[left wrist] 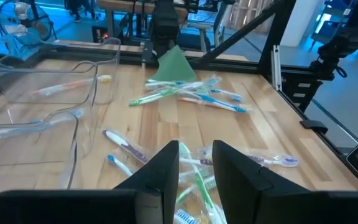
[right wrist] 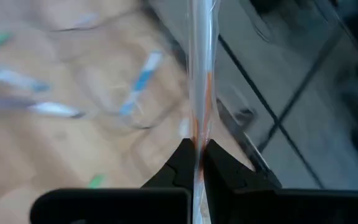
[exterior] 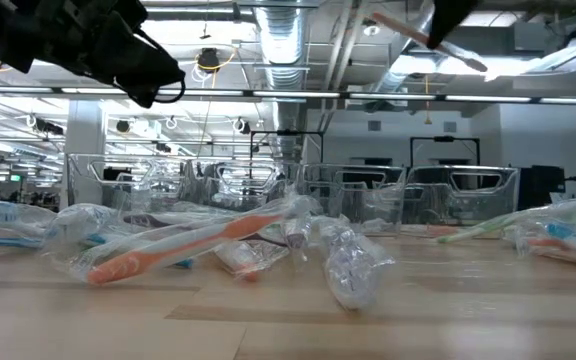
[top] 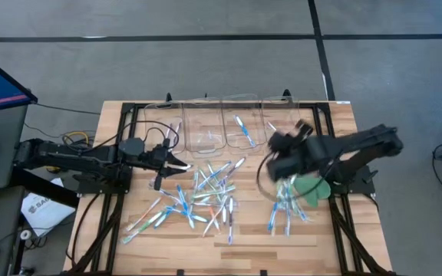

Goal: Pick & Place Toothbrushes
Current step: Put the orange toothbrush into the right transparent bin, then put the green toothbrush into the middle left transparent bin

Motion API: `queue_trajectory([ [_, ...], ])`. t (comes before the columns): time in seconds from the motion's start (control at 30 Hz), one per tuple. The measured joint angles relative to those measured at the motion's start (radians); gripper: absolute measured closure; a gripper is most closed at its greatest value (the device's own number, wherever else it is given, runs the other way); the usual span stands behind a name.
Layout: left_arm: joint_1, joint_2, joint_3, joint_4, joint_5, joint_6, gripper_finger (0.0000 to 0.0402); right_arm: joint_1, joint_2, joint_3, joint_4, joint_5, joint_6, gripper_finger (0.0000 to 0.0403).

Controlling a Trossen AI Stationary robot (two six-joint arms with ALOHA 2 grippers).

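Right gripper [right wrist: 199,163] pinched tight on an orange-accented toothbrush [right wrist: 201,74], long axis running crosswise through the fingertips. You carry it aloft, the bins [top: 240,126] lying toward ten o'clock. Left gripper [left wrist: 194,171] waits part-open over the pile [top: 206,199] (holding nothing).

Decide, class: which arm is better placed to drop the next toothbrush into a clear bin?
Right. The right gripper is shut on a wrapped toothbrush, lifted near the bins. The left gripper holds nothing, above the pile.
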State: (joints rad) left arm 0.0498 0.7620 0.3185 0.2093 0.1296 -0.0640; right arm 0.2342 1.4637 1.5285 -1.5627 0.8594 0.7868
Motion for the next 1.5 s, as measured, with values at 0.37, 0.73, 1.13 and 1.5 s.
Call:
queue_trajectory([
  [0.37, 0.000, 0.000, -0.001, 0.026, 0.038, -0.001, 0.0312, -0.479, -0.224, -0.317, 0.323, -0.171, -0.157, 0.0397],
  [0.73, 0.000, 0.000, -0.001, 0.034, 0.041, -0.001, 0.0312, -0.754, -0.096, -0.404, 0.566, -0.424, -0.311, 0.0386],
  [1.13, 0.000, 0.000, -0.001, 0.033, 0.041, -0.022, 0.0312, -0.809, 0.138, -0.403, 0.577, -0.463, -0.313, 0.0294],
  [1.5, 0.000, 0.000, -0.001, 0.033, 0.040, 0.005, 0.0312, -0.788, 0.043, -0.297, 0.476, -0.479, -0.349, 0.0221],
])
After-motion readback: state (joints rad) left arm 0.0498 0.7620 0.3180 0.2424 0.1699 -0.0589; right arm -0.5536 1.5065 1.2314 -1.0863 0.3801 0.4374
